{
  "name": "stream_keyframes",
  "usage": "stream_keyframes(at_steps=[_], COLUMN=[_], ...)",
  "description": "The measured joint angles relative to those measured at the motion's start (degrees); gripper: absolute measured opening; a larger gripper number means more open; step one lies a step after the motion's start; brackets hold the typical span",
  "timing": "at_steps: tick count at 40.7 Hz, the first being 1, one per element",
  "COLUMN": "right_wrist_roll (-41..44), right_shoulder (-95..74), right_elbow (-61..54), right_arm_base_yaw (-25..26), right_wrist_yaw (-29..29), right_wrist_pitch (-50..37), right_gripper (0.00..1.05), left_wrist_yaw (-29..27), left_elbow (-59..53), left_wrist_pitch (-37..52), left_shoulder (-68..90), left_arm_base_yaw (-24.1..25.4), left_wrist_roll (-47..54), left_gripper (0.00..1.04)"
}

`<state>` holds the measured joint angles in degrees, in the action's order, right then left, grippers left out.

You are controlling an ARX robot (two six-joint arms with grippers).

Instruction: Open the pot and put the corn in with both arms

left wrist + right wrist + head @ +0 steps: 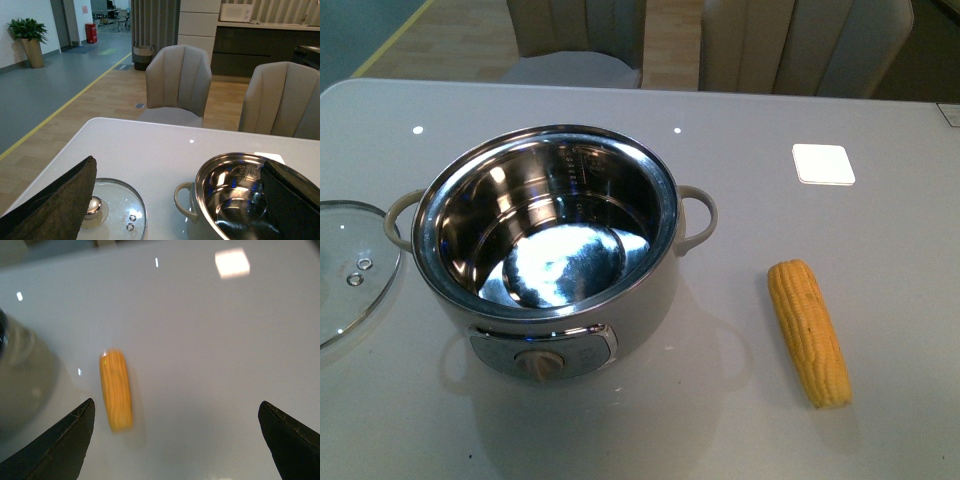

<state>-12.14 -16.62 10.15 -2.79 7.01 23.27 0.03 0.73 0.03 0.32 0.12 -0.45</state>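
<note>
Leaving lid [114, 202] off pot [652, 298], beneath empty, open left gripper [178, 162]; hovering right gripper [176, 404], open and empty, above ungrasped corn [116, 390].

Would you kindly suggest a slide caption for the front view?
Open, empty pot at centre, its glass lid lying to its left and the corn to its right.

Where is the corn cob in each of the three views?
Front view: the corn lies right of the pot.
Left wrist view: not in it.
Right wrist view: the corn, blurred, ahead of the open right claw.
Shared landmark: the white square.
</note>
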Motion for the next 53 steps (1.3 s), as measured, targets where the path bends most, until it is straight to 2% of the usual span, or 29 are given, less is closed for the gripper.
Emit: stream_keyframes(at_steps=[2,11,24,29,42,53], right_wrist_roll=[-2.19,-3.58,3.96,5.79,7.96,7.87], right_shoulder=[-5.03,-21.99,-59.73,-70.97,-94.60,-103.91], right_elbow=[0.17,1.25,8.61,11.89,21.70,27.54], right_arm_base_yaw=[-0.46,-2.95,-5.92,-6.75,-8.22,-8.90], right_wrist_yaw=[-0.76,-1.42,-2.12,-2.78,-4.76,-5.79], right_wrist_pitch=[0.68,-11.52,-35.06,-41.03,-49.51,-50.60], right_gripper=[0.96,0.96,0.96,0.96,0.96,0.96], left_wrist_yaw=[-0.04,-0.04,-0.04,-0.04,-0.04,-0.04], left_elbow=[0.00,0.00,0.00,0.00,0.00,0.00], left_wrist_pitch=[-0.02,-0.02,-0.02,-0.02,-0.02,-0.02], left_shoulder=[0.00,0.00,0.00,0.00,0.00,0.00], left_arm_base_yaw=[0.00,0.00,0.00,0.00,0.00,0.00], left_wrist_roll=[0.00,0.00,0.00,0.00,0.00,0.00], left_gripper=[0.98,0.98,0.98,0.98,0.98,0.98])
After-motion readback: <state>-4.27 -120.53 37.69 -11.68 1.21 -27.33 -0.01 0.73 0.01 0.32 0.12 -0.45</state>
